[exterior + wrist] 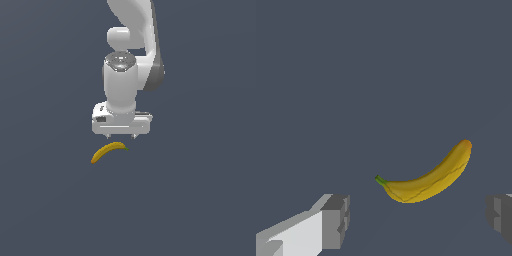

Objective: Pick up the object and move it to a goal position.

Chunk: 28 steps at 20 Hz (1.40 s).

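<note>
A small curved yellow banana (108, 151) with a dark greenish stem tip lies on the flat grey floor, just below and slightly toward the exterior view's left of my gripper (121, 136). The gripper hangs above it, fingers pointing down and spread wide. In the wrist view the banana (428, 179) lies apart from both fingers, about as close to one as to the other. The gripper (417, 219) is open and holds nothing.
The white arm (131, 50) rises from the gripper toward the top of the exterior view. A plain dark grey floor (200, 200) surrounds the banana.
</note>
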Each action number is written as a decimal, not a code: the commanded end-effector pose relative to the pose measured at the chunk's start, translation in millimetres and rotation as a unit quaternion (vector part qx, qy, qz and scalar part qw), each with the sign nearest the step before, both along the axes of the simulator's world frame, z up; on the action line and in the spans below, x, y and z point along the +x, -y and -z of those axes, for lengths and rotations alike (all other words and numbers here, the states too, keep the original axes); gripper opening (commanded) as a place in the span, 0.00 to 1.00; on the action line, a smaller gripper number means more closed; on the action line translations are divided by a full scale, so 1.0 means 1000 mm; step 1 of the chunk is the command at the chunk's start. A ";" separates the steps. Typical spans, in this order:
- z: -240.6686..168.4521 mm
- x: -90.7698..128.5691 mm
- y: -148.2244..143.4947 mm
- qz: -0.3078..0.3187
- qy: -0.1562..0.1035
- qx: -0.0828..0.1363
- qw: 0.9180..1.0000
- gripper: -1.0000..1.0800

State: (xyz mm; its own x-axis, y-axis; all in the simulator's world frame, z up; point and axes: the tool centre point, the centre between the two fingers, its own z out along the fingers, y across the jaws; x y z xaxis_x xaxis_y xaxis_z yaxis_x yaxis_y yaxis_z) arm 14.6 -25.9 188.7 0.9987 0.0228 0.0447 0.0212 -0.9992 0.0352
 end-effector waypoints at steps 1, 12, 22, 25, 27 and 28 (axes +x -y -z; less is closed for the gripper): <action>-0.005 0.002 0.005 0.001 0.005 -0.003 1.000 0.96; 0.004 0.000 0.008 0.037 0.003 0.002 0.999 0.96; 0.032 -0.005 0.020 0.158 -0.002 0.016 0.987 0.96; 0.043 -0.007 0.025 0.208 -0.004 0.020 0.978 0.96; 0.051 -0.009 0.028 0.242 -0.005 0.022 0.970 0.96; 0.054 -0.010 0.030 0.258 -0.006 0.023 0.966 0.96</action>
